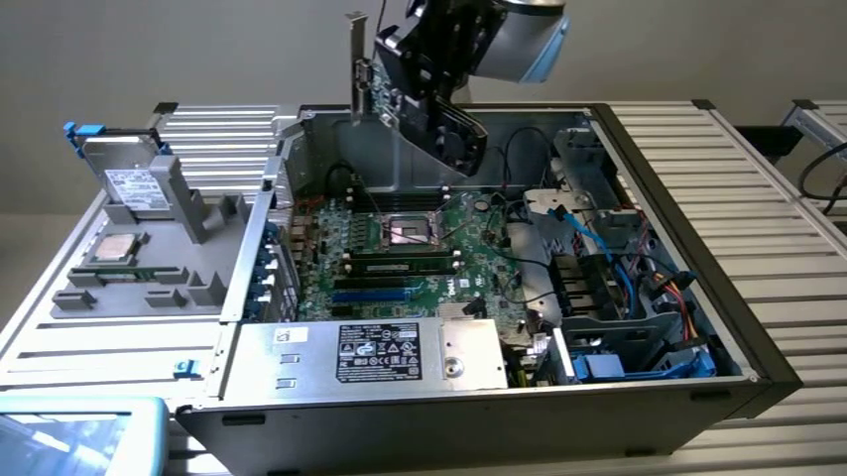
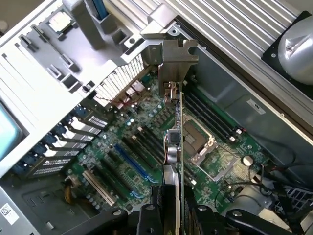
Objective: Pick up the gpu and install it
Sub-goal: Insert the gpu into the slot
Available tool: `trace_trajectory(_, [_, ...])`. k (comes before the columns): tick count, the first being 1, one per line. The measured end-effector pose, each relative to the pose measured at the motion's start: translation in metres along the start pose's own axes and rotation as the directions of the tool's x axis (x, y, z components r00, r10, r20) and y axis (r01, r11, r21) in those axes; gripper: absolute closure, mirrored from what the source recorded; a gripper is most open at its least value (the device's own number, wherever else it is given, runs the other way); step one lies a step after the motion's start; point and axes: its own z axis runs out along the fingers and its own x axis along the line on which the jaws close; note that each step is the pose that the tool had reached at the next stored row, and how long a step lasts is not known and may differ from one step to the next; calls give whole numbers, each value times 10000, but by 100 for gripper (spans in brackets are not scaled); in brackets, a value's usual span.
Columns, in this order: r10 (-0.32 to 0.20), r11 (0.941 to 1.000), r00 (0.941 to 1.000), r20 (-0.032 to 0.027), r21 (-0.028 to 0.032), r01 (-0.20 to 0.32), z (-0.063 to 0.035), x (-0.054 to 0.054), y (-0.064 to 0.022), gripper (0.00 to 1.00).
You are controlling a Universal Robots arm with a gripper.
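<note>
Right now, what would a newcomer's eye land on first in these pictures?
The gpu, clamped in the gripper, hangs above the open computer case. Beneath it lies the green motherboard with its bare processor socket. A grey parts tray sits on the exterior view's left.

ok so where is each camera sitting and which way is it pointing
Exterior view: off the arm, raised, looking down into the open computer case; the arm and its tool show at the top, holding the gpu above the case.
Wrist view: on the wrist, looking down along the gpu's edge at the motherboard; the tool shows nearest the lens, clamped on the card.
Shared: the gpu, the motherboard and its processor socket.
</note>
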Motion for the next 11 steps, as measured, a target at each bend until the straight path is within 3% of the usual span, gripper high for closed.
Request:
trace_trajectory(6, [-1086,9941,9940,-100,-53,1086,8,0,-2,72])
trace_trajectory(11, [-1889,9820,9819,-111,15,1890,9,-1,-2,72])
